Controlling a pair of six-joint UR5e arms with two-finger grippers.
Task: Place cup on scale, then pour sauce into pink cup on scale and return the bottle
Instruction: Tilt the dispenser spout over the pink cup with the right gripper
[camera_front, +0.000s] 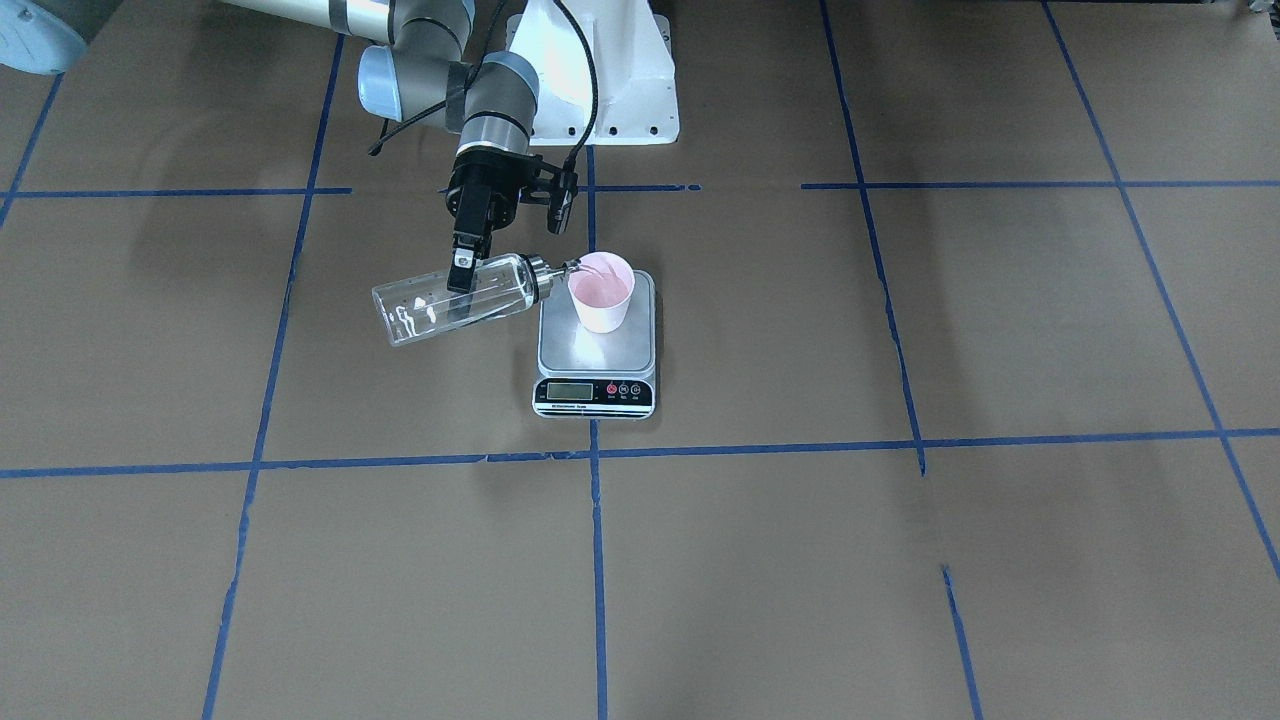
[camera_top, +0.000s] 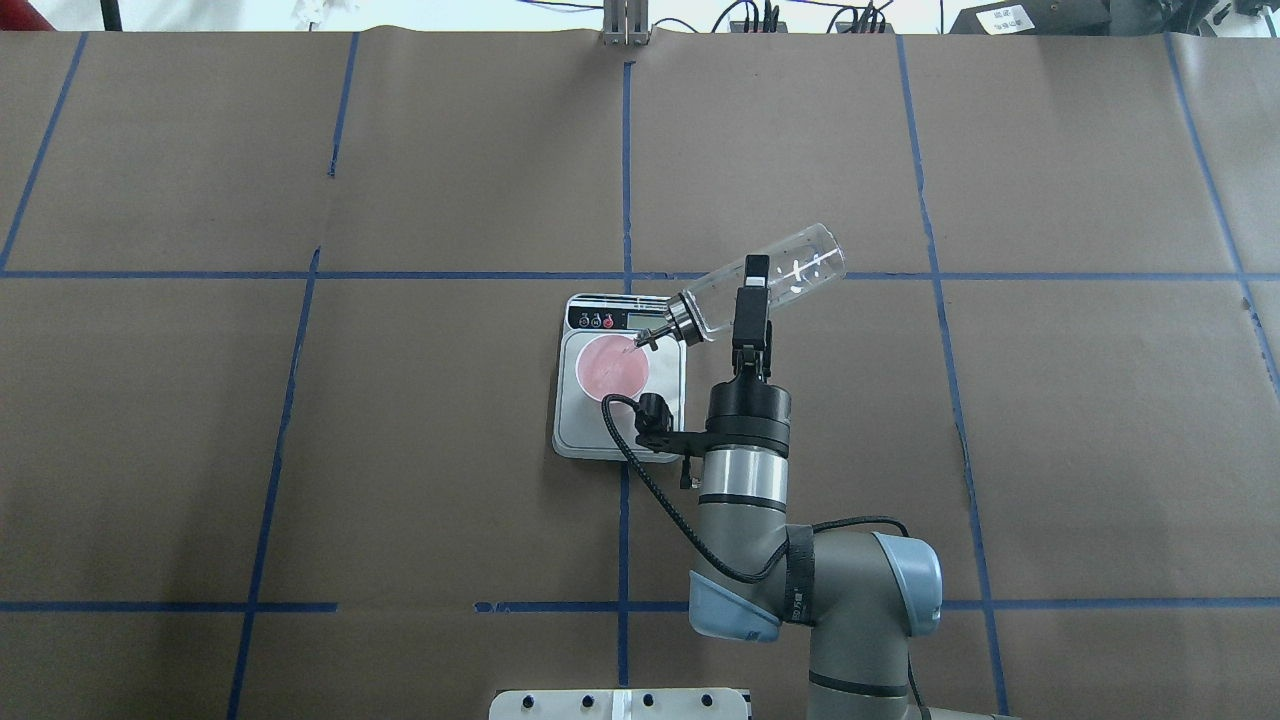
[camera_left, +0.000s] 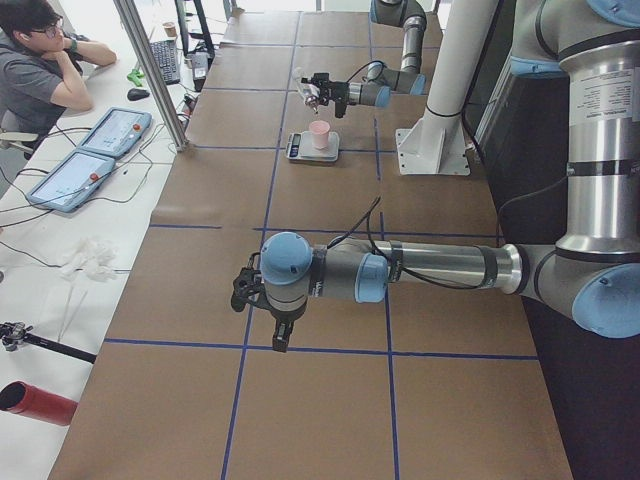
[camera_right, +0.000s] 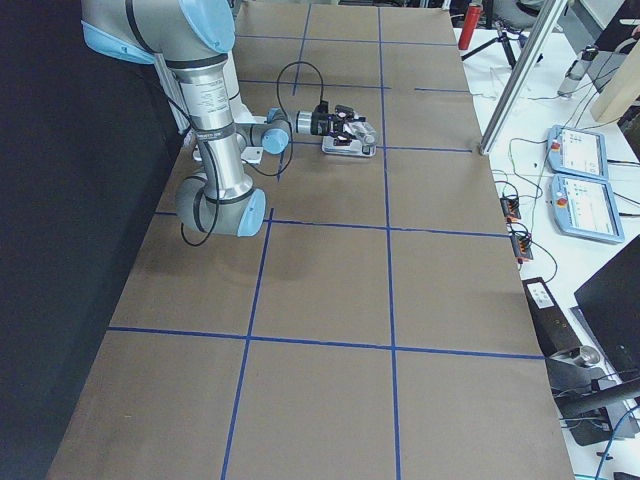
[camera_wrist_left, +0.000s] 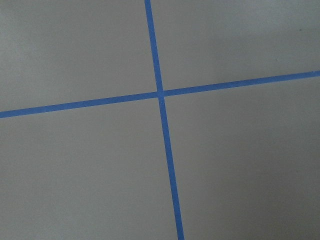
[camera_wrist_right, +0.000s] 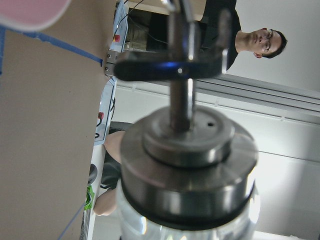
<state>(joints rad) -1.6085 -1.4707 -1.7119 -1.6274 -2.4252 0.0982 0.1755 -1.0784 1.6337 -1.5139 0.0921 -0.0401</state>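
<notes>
The pink cup (camera_front: 601, 290) stands upright on the scale (camera_front: 597, 352), near its middle. My right gripper (camera_front: 460, 287) is shut on the clear glass bottle (camera_front: 410, 306) and holds it tipped almost flat. The silver cap and spout (camera_front: 560, 270) are at the cup's rim. In the overhead view the bottle (camera_top: 810, 258) slants down to the cup (camera_top: 612, 367) on the scale (camera_top: 575, 428). The sauce is too clear to make out. The right wrist view shows the cap (camera_wrist_right: 187, 170) close up. My left gripper (camera_left: 272, 322) hangs over bare table; I cannot tell whether it is open or shut.
The brown paper-covered table (camera_front: 800, 560) carries a grid of blue tape lines. The white robot base (camera_front: 610, 80) stands behind the scale. An operator (camera_left: 40, 70) sits at a side desk with two tablets (camera_left: 110, 130), off the table.
</notes>
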